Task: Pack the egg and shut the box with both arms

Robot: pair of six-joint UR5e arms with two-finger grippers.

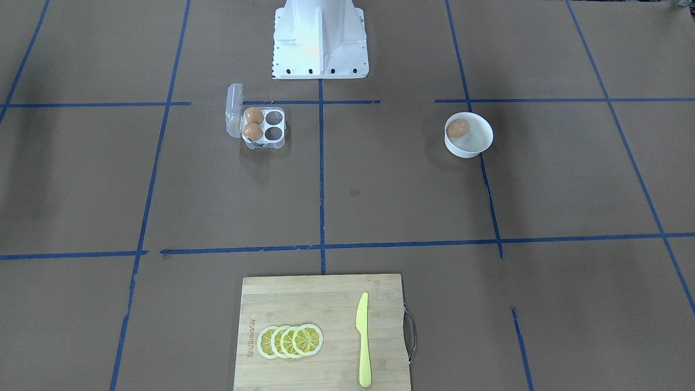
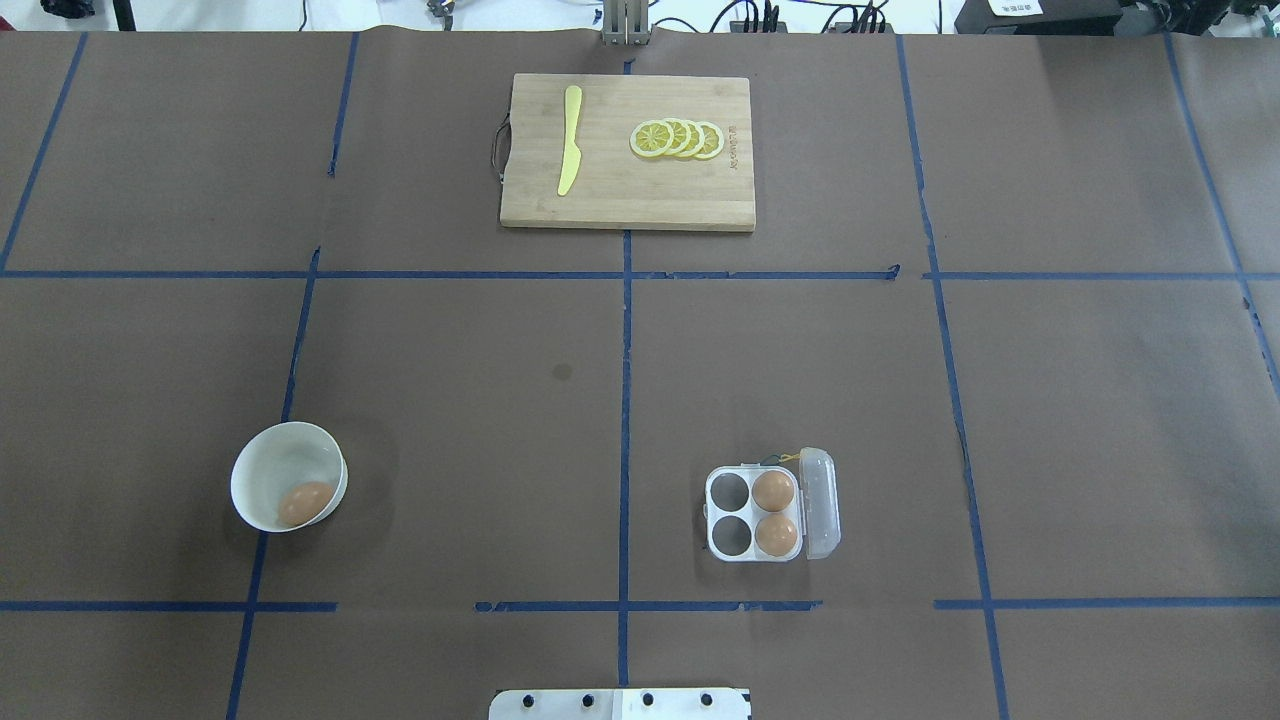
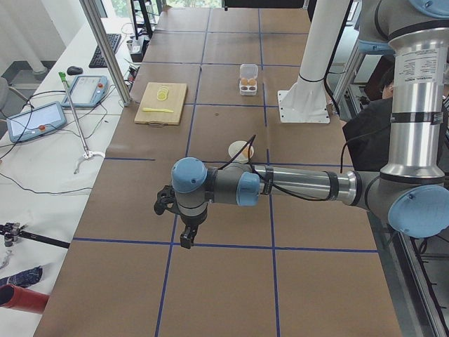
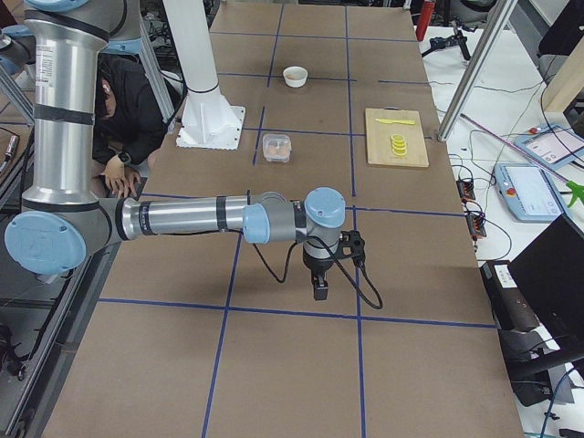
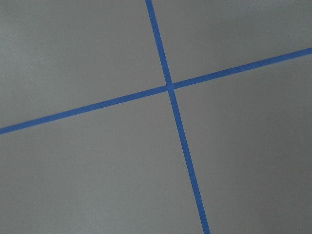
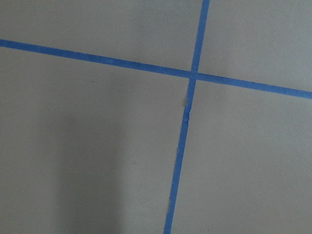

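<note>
One tan-brown egg (image 1: 457,128) lies in a round white bowl (image 1: 470,147); it also shows in the overhead view (image 2: 304,503). The clear four-cell box (image 1: 280,129) stands open with its lid (image 2: 820,502) upright. Two brown eggs fill the cells by the lid and the other two cells are empty. My left gripper (image 3: 184,239) shows only in the exterior left view, far from the bowl. My right gripper (image 4: 320,290) shows only in the exterior right view, far from the box. I cannot tell whether either is open or shut.
A wooden cutting board (image 2: 620,205) with lemon slices (image 2: 678,139) and a yellow knife (image 2: 570,150) lies at the far side. The white pedestal (image 1: 320,43) stands at the robot's side. Both wrist views show only brown paper with blue tape lines.
</note>
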